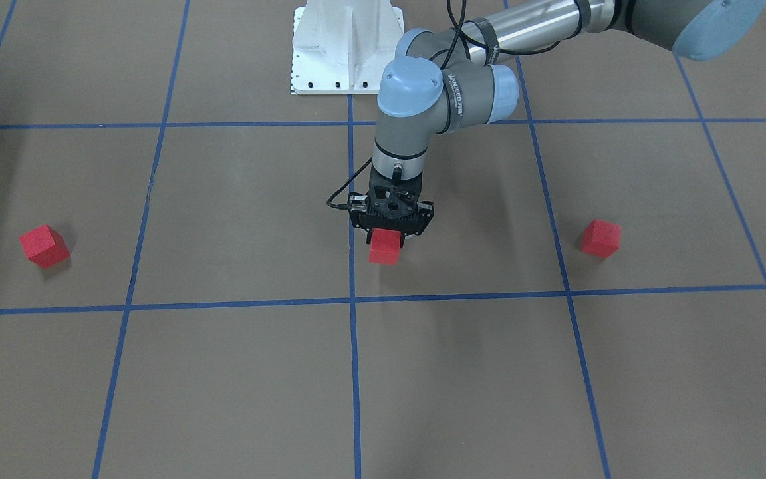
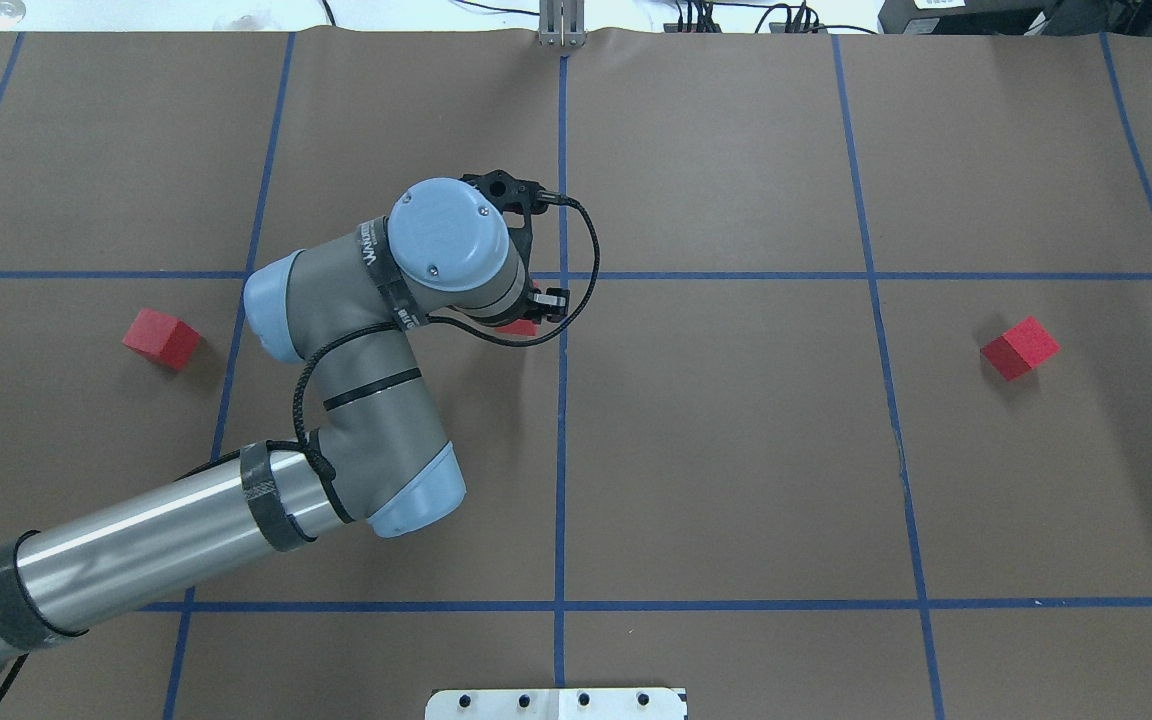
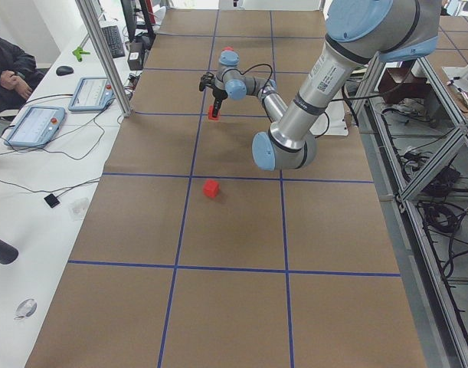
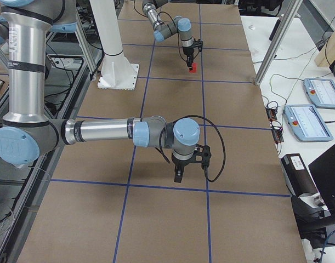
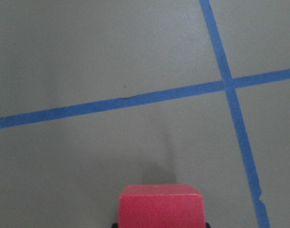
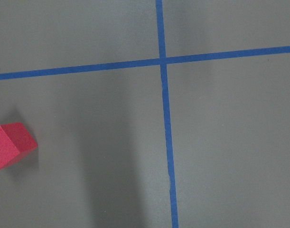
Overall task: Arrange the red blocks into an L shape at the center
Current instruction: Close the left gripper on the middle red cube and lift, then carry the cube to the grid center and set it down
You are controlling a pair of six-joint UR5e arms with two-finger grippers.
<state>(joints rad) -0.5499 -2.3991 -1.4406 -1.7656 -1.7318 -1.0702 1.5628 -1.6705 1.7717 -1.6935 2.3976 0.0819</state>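
Observation:
My left gripper point(image 1: 391, 234) points straight down and is shut on one red block point(image 1: 384, 247), also seen at the bottom of the left wrist view as the block point(image 5: 160, 204). It is a little on the robot's side of the center point(image 1: 352, 301), the blue tape crossing point(image 5: 227, 84). The block is lifted clear of the paper. From overhead the wrist hides most of this block point(image 2: 519, 325). Two other red blocks lie loose, one point(image 2: 161, 338) on the left and one point(image 2: 1019, 347) on the right. My right gripper point(image 4: 178, 176) hovers over the table; it is open.
The white robot base plate point(image 1: 346, 46) stands at the robot's edge of the table. The right wrist view shows the right red block point(image 6: 9, 145) and another tape crossing point(image 6: 161, 60). A person point(image 3: 4, 65) and control tablets point(image 3: 34, 126) are beside the table.

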